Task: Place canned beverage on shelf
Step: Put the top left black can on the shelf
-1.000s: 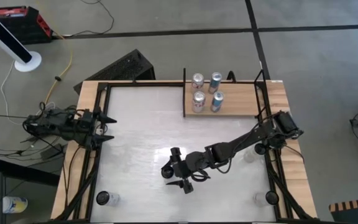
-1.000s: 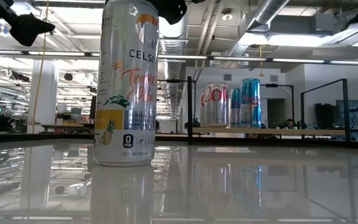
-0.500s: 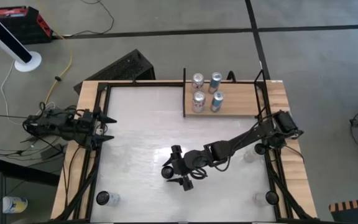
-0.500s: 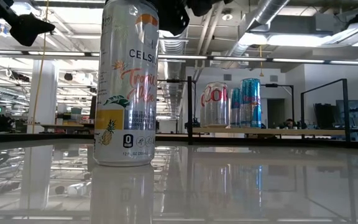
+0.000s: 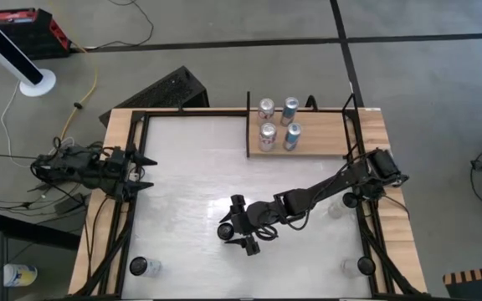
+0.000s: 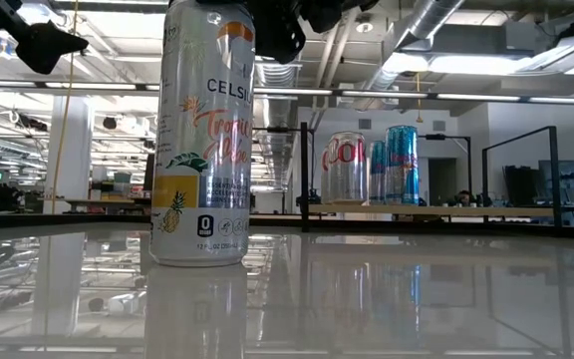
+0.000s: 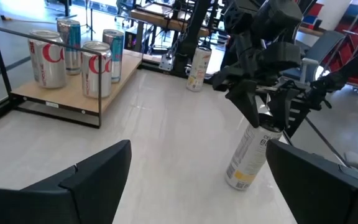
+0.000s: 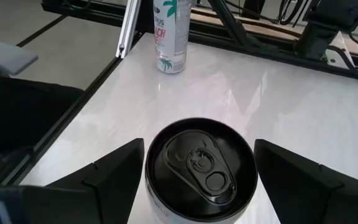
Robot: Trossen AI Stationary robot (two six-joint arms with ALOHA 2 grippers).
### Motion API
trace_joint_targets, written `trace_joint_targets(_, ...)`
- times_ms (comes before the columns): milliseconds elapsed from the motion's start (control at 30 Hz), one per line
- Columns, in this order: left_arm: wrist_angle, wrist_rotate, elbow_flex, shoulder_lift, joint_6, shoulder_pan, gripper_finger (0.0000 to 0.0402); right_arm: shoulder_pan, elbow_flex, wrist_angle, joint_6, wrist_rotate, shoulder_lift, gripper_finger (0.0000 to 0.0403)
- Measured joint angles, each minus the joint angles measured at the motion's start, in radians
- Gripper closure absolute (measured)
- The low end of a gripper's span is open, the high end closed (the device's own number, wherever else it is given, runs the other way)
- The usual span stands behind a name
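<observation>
A tall white Celsius can [image 5: 224, 232] stands upright on the white tabletop, near its middle; it also shows in the low view [image 6: 202, 140]. My right gripper [image 5: 236, 227] is open over the can's top. Its two fingers [image 8: 120, 177] stand on either side of the black lid [image 8: 199, 163]. The shelf [image 5: 316, 134], a light wooden board with black posts, stands at the far right and holds several cans [image 5: 267, 136]. My left gripper [image 5: 143, 171] is open and empty at the table's left edge. My right gripper's fingers stand close beside the can's top rim [image 8: 149, 168] on two opposite sides, coming from above and from the table's right. I cannot tell whether they touch it. The can stands upright on the table.
A white can [image 5: 145, 266] stands at the near left corner and shows in the right wrist view [image 8: 173, 34]. Another can [image 5: 365, 266] stands at the near right corner, and one [image 5: 335, 209] by the right rail. Black rails [image 5: 128, 226] edge the table.
My right gripper has moved a little toward the table's far side and down, onto the Celsius can, so that its fingers now stand around the can's top. The can has stayed where it was.
</observation>
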Motion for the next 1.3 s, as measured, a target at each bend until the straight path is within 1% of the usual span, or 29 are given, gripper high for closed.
trace_joint_targets(367,0.0,0.0,0.0,0.0,0.0,0.0,0.0045,0.0,0.0,-0.038,0.026,0.0,0.0,0.0076)
trace_joint_targets(667,0.0,0.0,0.0,0.0,0.0,0.0,0.0045,0.0,0.0,-0.036,0.027,0.0,0.001,0.0077)
trace_joint_targets(967,0.0,0.0,0.0,0.0,0.0,0.0,0.0045,0.0,0.0,-0.036,0.027,0.0,0.001,0.0099)
trace_joint_targets(1200,0.0,0.0,0.0,0.0,0.0,0.0,0.0045,0.006,0.0,-0.035,0.022,0.0,0.001,0.0102)
trace_joint_targets(1300,0.0,0.0,0.0,0.0,0.0,0.0,0.0045,0.013,0.0,-0.037,-0.003,0.002,-0.003,0.0103)
